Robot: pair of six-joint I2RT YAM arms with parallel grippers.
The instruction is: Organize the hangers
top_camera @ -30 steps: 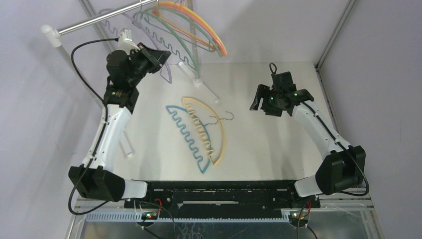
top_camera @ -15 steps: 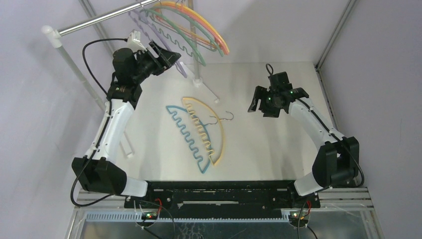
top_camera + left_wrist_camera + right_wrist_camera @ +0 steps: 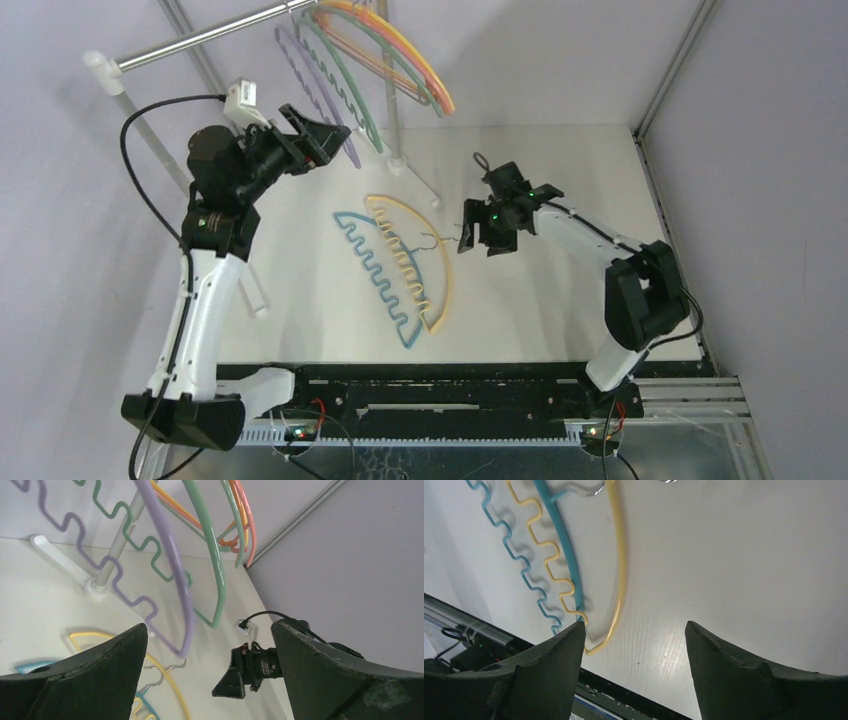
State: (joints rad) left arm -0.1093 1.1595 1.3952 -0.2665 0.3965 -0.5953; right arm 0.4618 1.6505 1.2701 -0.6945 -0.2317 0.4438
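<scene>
Right claw (image 3: pixel 634 630), jaws apart, near yellow hanger (image 3: pixel 620 565).

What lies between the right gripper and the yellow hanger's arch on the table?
Only the hangers' wire hooks on bare table, seen in the top view.

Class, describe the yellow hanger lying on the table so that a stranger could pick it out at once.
Start at the white table, in front of the rail. Two hangers lie overlapped at its middle, hooks toward the right claw. Yours is the yellow hanger, its smooth arc outermost, beside the teal hanger.
</scene>
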